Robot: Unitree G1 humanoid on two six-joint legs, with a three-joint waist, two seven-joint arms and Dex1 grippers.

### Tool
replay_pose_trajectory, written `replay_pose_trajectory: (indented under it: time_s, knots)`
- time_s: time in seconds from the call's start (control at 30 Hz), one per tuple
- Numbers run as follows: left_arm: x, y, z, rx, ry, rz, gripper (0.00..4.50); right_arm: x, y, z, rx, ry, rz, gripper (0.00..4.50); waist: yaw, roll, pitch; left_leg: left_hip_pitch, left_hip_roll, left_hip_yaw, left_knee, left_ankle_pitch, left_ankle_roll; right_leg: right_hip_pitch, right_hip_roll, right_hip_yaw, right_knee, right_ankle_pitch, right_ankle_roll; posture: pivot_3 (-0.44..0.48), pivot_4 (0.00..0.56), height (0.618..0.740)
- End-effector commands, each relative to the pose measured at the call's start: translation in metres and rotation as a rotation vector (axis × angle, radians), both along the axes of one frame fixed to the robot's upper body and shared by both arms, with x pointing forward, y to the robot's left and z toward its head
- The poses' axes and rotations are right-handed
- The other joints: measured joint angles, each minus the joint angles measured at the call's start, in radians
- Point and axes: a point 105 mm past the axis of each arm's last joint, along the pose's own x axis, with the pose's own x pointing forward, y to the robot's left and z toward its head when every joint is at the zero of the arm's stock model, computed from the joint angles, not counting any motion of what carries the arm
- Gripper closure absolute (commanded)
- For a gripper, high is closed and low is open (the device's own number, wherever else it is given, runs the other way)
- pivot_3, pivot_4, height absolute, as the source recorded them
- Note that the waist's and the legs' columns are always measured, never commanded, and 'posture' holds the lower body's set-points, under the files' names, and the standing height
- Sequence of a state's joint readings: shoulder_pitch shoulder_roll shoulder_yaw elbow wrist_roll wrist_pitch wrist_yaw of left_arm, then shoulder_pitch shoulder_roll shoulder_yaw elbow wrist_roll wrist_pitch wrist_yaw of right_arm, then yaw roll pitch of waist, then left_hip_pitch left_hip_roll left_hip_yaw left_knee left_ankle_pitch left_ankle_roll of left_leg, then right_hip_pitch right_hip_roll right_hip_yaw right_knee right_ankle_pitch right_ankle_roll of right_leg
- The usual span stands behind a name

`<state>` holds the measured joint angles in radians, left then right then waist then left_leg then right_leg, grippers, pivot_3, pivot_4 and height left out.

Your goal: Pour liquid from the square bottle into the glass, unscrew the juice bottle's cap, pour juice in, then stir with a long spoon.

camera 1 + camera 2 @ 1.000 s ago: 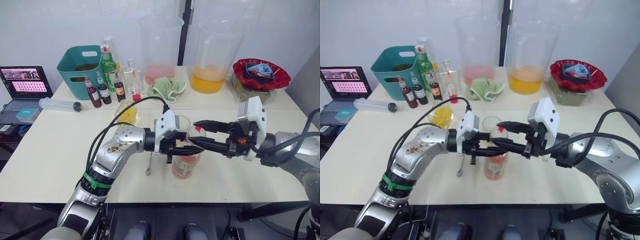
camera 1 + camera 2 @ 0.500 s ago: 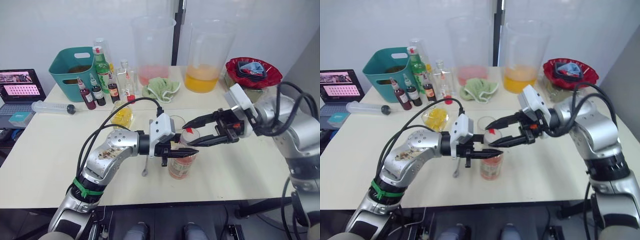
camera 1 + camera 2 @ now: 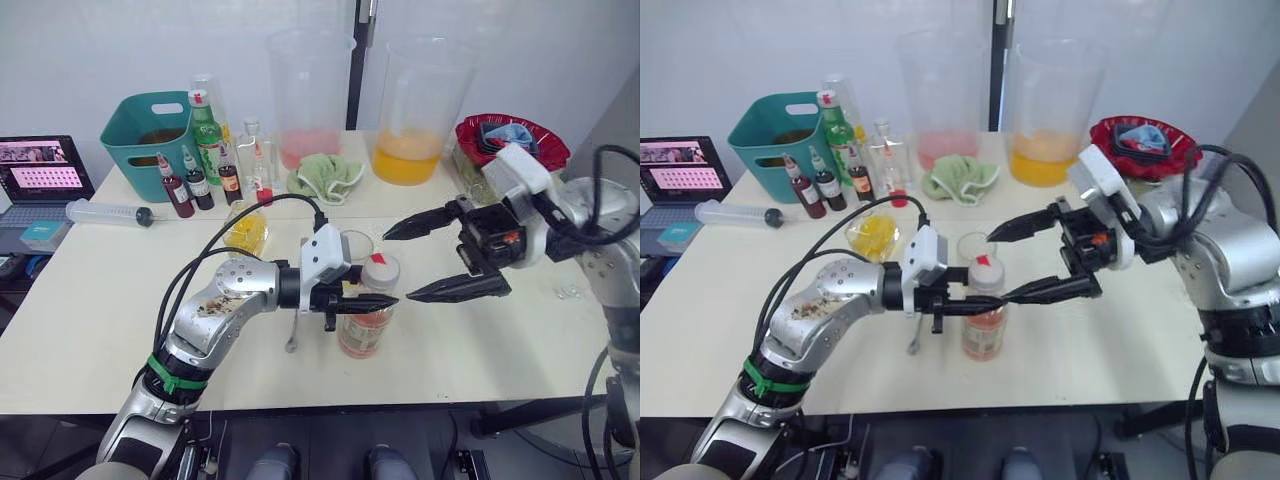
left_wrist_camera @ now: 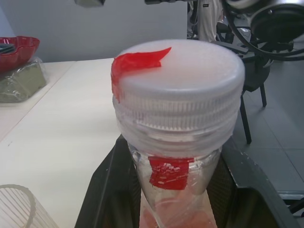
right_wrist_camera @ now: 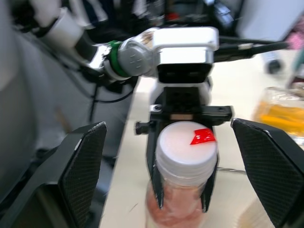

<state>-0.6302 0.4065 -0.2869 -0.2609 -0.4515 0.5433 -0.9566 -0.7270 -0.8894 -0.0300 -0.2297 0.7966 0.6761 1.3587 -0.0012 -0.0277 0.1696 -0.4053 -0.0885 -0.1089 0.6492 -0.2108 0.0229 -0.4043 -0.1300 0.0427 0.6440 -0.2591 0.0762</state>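
Observation:
The juice bottle (image 3: pixel 364 325) stands upright near the table's front, pink liquid filling most of it, with my left gripper (image 3: pixel 374 300) shut on its neck. The juice bottle's cap (image 4: pixel 178 80) sits on top, whitish with a red mark. To the right of the cap my right gripper (image 3: pixel 397 266) is wide open, one finger above cap height and one below, touching nothing. The glass (image 3: pixel 355 243) stands just behind the bottle. The square bottle (image 3: pixel 248 228), with yellow liquid, is to the left. The long spoon (image 3: pixel 297 328) lies flat under my left forearm.
Two huge clear beakers (image 3: pixel 310 95) (image 3: pixel 418 110) stand at the back, with a green cloth (image 3: pixel 325 175) between them. A teal basket (image 3: pixel 155 135), a green bottle (image 3: pixel 205 130), small red sauce bottles (image 3: pixel 185 190) and a syringe (image 3: pixel 105 211) are back left. A red bowl (image 3: pixel 510 140) is back right.
My right gripper, whose fingers flanked the cap half a second ago, has drawn back to the right and opened wider. The left gripper still holds the bottle; the cap stays on.

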Motion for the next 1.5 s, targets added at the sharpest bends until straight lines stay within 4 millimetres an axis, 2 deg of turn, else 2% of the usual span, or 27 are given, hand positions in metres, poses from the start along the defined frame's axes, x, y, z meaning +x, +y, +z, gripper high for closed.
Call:
replay_pose_trajectory:
  time_s: [0.03,0.3,0.53,0.63,0.8,0.83,0.87,1.1,1.37,1.5]
  knots:
    - [0.006,0.001,-0.024,0.074,0.067,0.023,3.13,-0.013,0.004,0.006,0.032,-0.051,-0.102,0.06,0.005,0.000,0.000,0.000,0.000,0.000,0.000,0.000,0.000,0.000,0.000,0.000,0.000,0.000,0.000,0.000,0.150,0.740]
    - [0.008,-0.004,-0.024,0.074,0.061,-0.024,3.13,-0.020,0.015,-0.014,0.097,-0.074,-0.401,0.06,0.014,0.000,0.000,0.000,0.000,0.000,0.001,0.000,-0.001,0.001,0.000,0.000,0.000,0.000,0.000,0.000,0.150,0.740]
    - [0.012,-0.008,-0.022,0.070,0.053,-0.049,3.13,-0.014,0.006,-0.015,0.108,-0.059,-0.540,0.06,0.017,0.000,0.000,0.000,0.000,0.000,0.003,0.001,0.000,0.002,0.000,0.000,-0.001,0.000,0.000,0.000,0.150,0.740]
    - [0.014,-0.010,-0.022,0.068,0.049,-0.052,3.13,-0.015,0.006,-0.016,0.111,-0.048,-0.544,0.85,0.017,0.000,0.000,0.000,0.000,0.000,0.003,0.001,0.000,0.002,0.000,0.000,-0.001,0.000,0.000,0.000,0.150,0.740]
    - [0.015,-0.010,-0.021,0.066,0.044,-0.051,3.13,-0.015,0.008,-0.020,0.087,-0.034,-0.532,2.57,0.017,0.000,0.000,0.000,0.000,0.000,0.003,0.001,0.000,0.003,0.000,-0.001,-0.001,0.000,0.000,0.000,0.150,0.740]
    - [0.015,-0.010,-0.021,0.066,0.043,-0.048,3.13,-0.015,0.009,-0.021,0.082,-0.029,-0.524,2.84,0.017,0.000,0.000,0.001,0.000,0.000,0.003,0.001,0.000,0.004,0.000,-0.001,-0.001,0.000,0.000,0.000,0.150,0.740]
    - [0.015,-0.009,-0.021,0.066,0.042,-0.047,3.13,-0.015,0.010,-0.022,0.079,-0.026,-0.519,2.87,0.017,0.000,0.000,0.001,0.000,0.000,0.003,0.001,0.000,0.004,0.000,-0.001,-0.001,0.000,0.000,0.000,0.150,0.740]
    - [0.014,-0.002,-0.021,0.070,0.039,-0.006,3.13,-0.011,0.018,-0.027,-0.011,-0.014,-0.330,2.87,0.011,0.000,0.000,0.008,0.000,0.000,0.003,0.000,0.000,0.014,0.000,-0.003,-0.007,-0.001,0.002,0.000,0.150,0.740]
    - [0.011,0.007,-0.021,0.082,0.041,0.032,3.13,0.003,0.014,-0.028,-0.169,-0.061,0.109,2.87,-0.011,0.000,0.000,0.010,0.001,0.001,0.001,0.000,0.001,0.016,0.001,-0.003,-0.011,-0.001,0.002,0.000,0.150,0.740]
    - [0.010,0.008,-0.021,0.083,0.037,0.044,3.13,0.012,0.015,-0.015,-0.186,-0.050,0.231,2.87,-0.011,0.000,0.000,0.010,0.001,0.000,-0.001,-0.001,0.002,0.016,0.001,-0.003,-0.011,-0.001,0.002,0.000,0.150,0.740]
